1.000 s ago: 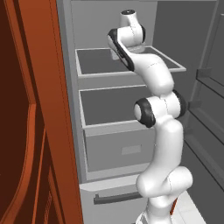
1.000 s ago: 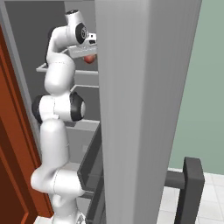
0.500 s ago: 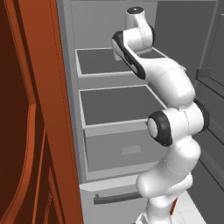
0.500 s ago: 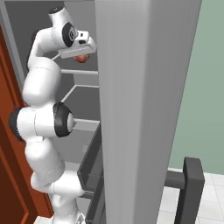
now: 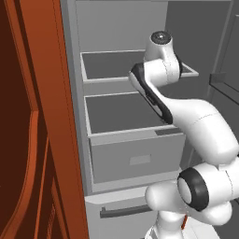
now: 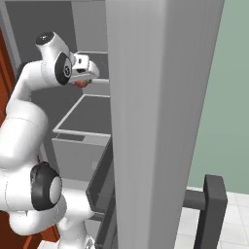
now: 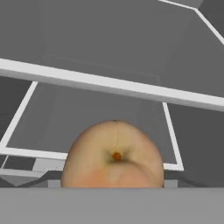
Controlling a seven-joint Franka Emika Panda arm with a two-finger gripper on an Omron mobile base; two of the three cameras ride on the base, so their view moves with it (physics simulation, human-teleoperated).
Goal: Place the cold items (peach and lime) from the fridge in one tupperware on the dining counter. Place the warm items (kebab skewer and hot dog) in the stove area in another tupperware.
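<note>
Grey fridge walls and pale shelves surround the arm, which reaches in from below. At its tip the gripper is clamped on the peach; in the right base view an orange-red curve of the fruit peeks out under the white hand, raised clear above the lower shelf. The hand view looks straight onto the peach, its stem dimple facing the camera, so the fruit covers the finger tips.

Beyond the peach in the hand view lie a white-rimmed shelf and, above it, a pale shelf edge, both apart from the fruit with open air between. To the upper right a dark corner of the fridge wall closes in.

From the left base view the hand is hidden behind the arm's upper links, but two white-rimmed shelves show plainly: an upper one and a lower one, stacked like steps, with a dark handle on the panel beneath. A red-brown cabinet side stands hard against the fridge's left edge.

From the right base view the fridge door rises edge-on, a tall grey slab just right of the hand, narrowing the way out. Behind it are a green wall and pale tiles, with the door's dark handle in front.
</note>
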